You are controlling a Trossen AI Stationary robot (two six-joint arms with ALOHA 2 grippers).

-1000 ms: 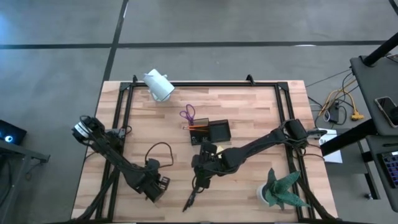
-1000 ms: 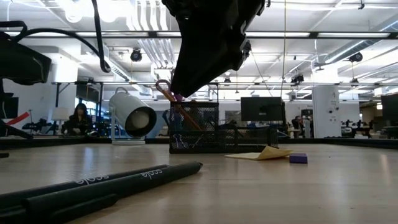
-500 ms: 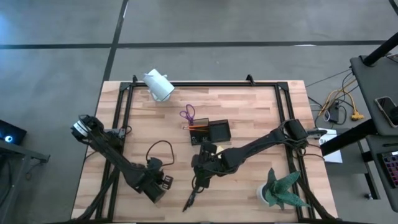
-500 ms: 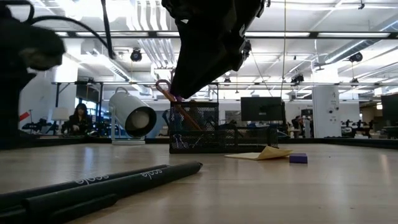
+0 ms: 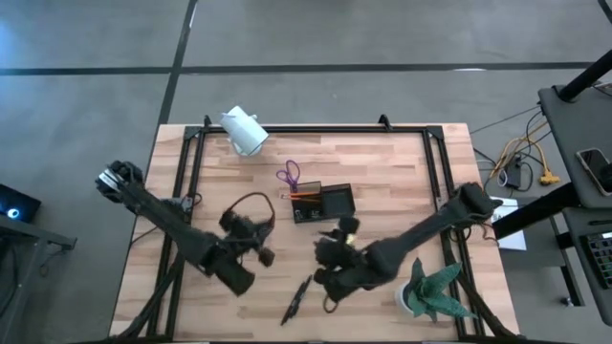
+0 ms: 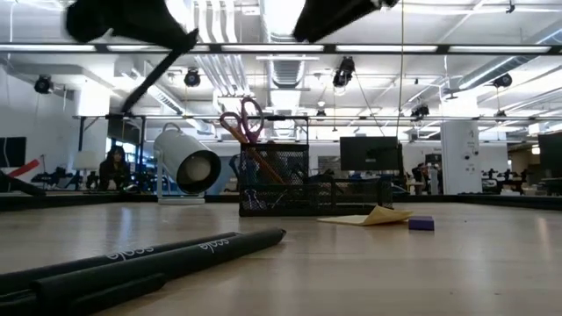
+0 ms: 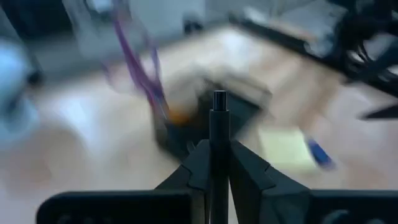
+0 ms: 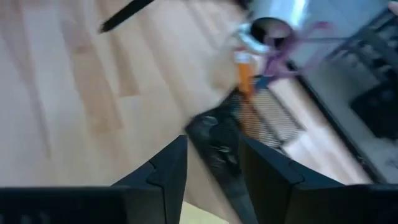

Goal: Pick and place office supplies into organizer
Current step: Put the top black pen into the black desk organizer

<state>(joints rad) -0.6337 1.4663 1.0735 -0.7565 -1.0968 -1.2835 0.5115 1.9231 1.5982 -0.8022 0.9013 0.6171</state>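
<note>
Black pen stands pinched in the left gripper, the organizer at its 2 o'clock in the high view. Right gripper gapes empty at the organizer's 6 o'clock; both wrist views blur.

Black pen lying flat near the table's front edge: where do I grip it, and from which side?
Probably take the black pen at mid-barrel, coming straight down with the open right hand turned so its fingers close across the barrel. It lies flat and diagonal on the wooden table, so only its upper side is free. The low view shows a second pen close alongside, so keep the fingers narrow.
</note>
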